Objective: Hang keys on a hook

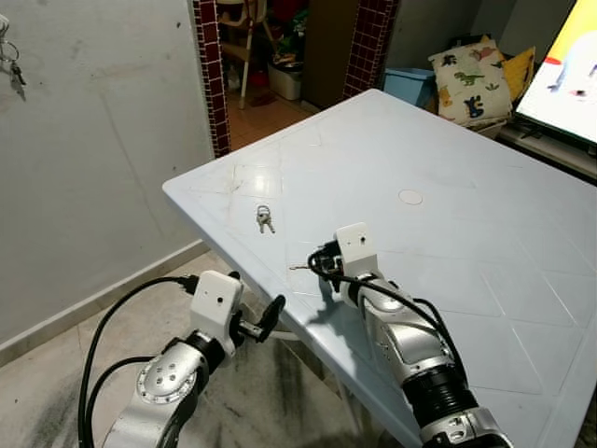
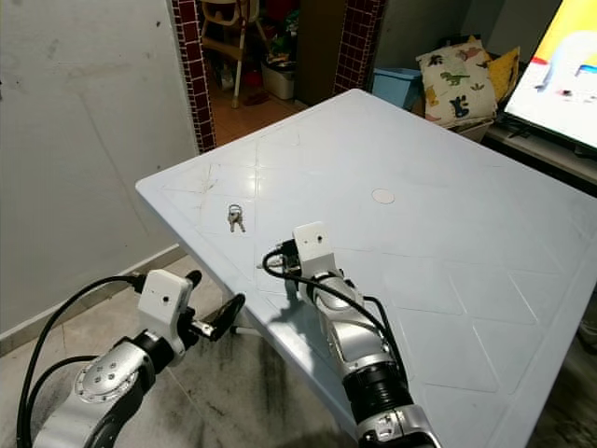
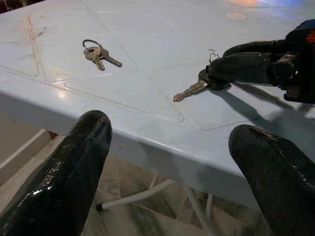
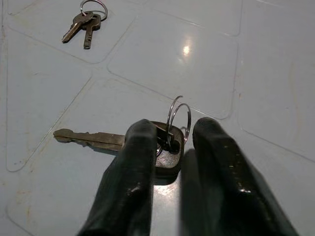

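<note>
Right gripper (image 4: 170, 147) sits low over the white plastic table (image 1: 485, 243), near its front edge, with both black fingers (image 4: 130, 167) apart on either side of the dark head of a key (image 4: 91, 138). That key's blade juts out sideways from between the fingers and lies close to the tabletop; whether it touches the surface cannot be told. Two thin wire rings (image 4: 178, 115) stand up from the key head between the fingertips. Second bunch of keys (image 1: 265, 219): two keys on one ring, lying flat on the table, well apart from the first key and nearer the table's corner. Left gripper (image 1: 266, 322) hangs just beyond the table's front edge, over the grey floor (image 1: 56, 392), fingers spread wide with nothing between them; its wrist view looks across the table edge toward the right gripper and both sets of keys. A third bunch of keys (image 1: 13, 67) hangs on the grey wall (image 1: 103, 140) at the far left, high up; its hook is too small to make out. A round moulded disc (image 1: 409, 197) marks the table's middle. Behind the table: a doorway framed by red-brown tiled posts (image 1: 211, 75), a cushion printed with dinosaurs (image 1: 471, 82), a blue bin (image 1: 408, 86), and a lit screen (image 1: 569, 70) at the right.
</note>
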`<state>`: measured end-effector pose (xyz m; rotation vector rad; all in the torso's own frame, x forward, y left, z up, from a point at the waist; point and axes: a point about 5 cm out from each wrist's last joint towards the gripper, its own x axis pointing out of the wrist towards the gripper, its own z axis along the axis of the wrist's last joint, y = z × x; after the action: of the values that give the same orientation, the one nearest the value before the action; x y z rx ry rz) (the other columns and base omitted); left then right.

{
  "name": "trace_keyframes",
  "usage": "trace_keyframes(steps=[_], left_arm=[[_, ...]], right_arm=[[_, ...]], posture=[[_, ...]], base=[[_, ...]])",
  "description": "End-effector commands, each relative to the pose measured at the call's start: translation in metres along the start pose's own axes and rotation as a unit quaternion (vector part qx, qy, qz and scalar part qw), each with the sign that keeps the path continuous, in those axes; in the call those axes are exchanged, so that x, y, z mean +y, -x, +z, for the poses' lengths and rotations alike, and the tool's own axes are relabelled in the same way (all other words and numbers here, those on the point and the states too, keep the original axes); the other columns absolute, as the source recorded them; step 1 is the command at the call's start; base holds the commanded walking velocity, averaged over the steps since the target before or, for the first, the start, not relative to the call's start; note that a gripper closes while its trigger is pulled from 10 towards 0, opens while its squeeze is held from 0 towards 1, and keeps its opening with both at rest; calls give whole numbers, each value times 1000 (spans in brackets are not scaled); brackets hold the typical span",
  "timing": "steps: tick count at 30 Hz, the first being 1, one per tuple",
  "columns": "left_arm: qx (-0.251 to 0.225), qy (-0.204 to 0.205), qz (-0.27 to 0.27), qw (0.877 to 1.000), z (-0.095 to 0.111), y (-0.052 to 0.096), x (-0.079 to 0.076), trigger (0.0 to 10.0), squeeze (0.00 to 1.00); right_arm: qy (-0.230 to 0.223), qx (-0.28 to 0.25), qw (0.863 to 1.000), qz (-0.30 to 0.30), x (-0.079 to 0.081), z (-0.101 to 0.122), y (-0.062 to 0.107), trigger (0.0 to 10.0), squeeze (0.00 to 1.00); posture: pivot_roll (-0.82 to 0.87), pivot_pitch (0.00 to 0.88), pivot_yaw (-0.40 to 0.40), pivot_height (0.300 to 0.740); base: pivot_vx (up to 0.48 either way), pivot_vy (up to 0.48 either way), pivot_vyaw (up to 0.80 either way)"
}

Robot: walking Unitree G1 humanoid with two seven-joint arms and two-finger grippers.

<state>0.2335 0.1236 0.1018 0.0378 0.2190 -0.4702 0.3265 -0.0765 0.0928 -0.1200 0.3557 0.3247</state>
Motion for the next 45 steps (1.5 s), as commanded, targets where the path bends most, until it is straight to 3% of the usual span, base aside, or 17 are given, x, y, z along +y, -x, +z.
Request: trace_keyframes(steps=[1, 10, 27, 31, 32, 33, 36, 45], left_arm=[[-13, -5, -11, 1000, 5, 0, -2, 10000, 0], [-2, -9, -45, 999, 3, -1, -8, 10000, 0], [0, -12, -46, 999, 3, -3, -7, 10000, 0], [-1, -11, -41, 999, 3, -3, -6, 10000, 0], [-2, -11, -38, 999, 3, -3, -6, 10000, 0], [-2, -11, -38, 999, 3, -3, -6, 10000, 0], [-4, -11, -25, 1000, 3, -2, -2, 10000, 0], [0, -17, -20, 1000, 2, 0, 1, 10000, 0]], right_arm=[[-9, 2, 1000, 1, -1, -1, 0, 0, 0], [-13, -1, 1000, 3, 0, -1, -1, 0, 0], [-17, -8, 1000, -7, -3, 2, -2, 0, 0], [-31, -40, 999, -19, -7, 12, -2, 0, 0], [-52, -83, 995, -16, -8, 25, 0, 0, 0], [-52, -83, 995, -16, -8, 25, 0, 0, 0], [-97, -172, 980, 18, -4, 56, 7, 0, 0], [-117, -211, 970, 35, 0, 65, 11, 0, 0]], posture=[[96, 59, -60, 740], [95, 60, -56, 740], [97, 60, -54, 740], [97, 59, -54, 740], [97, 58, -52, 740], [97, 58, -52, 740], [100, 57, -48, 740], [110, 49, -38, 740]], base=[[0, 0, 0], [0, 0, 0], [0, 0, 0], [0, 0, 0], [0, 0, 0], [0, 0, 0], [0, 0, 0], [0, 0, 0]])
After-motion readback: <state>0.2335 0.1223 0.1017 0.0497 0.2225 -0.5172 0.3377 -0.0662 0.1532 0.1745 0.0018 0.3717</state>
